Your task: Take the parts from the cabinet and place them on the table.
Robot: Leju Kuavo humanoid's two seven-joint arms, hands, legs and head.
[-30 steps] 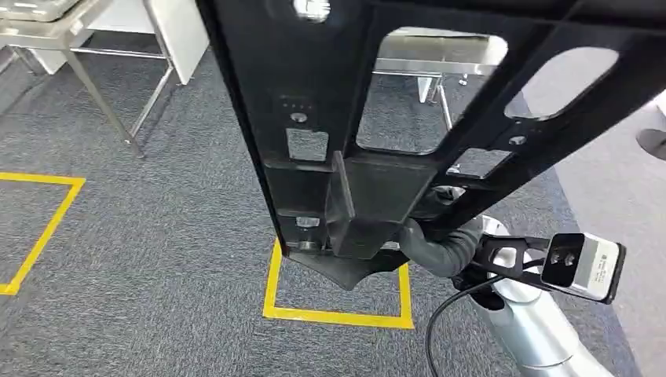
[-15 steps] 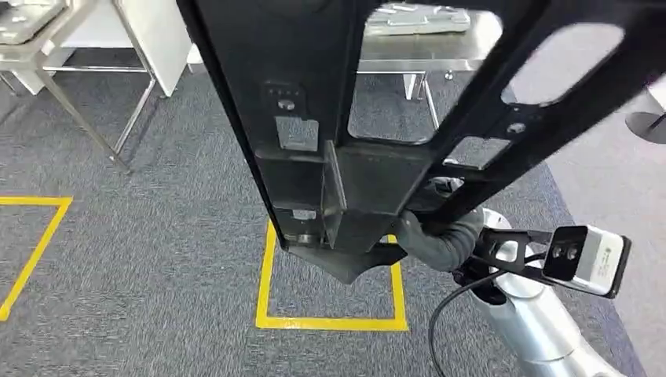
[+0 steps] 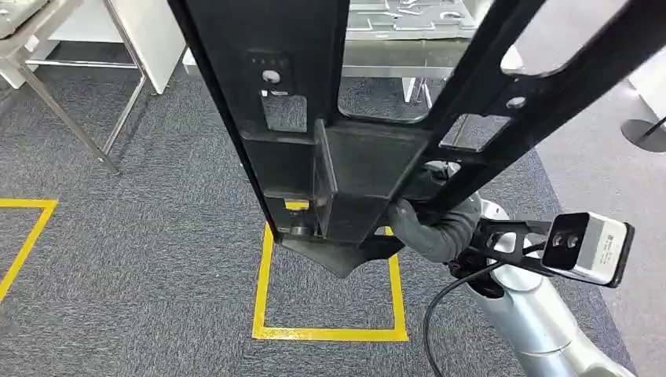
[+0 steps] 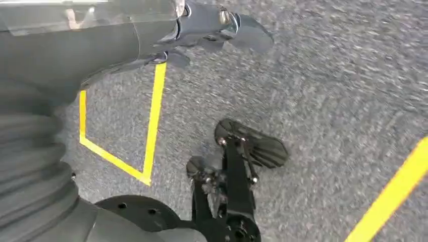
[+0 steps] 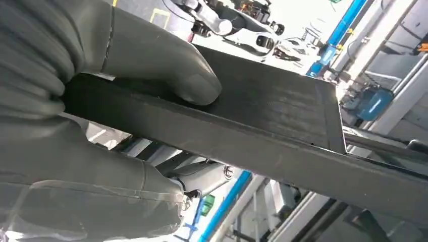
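Gripping the black frame part (image 3: 345, 149) in my right robot hand (image 3: 428, 228) — thumb pressed on its edge, left robot hand (image 4: 202, 30) hanging over carpet — its grip I cannot tell.

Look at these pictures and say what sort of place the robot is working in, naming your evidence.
Probably a factory or workshop test floor: yellow taped floor squares on grey carpet, a steel-legged metal table ahead, and blue pipes in the right wrist view.
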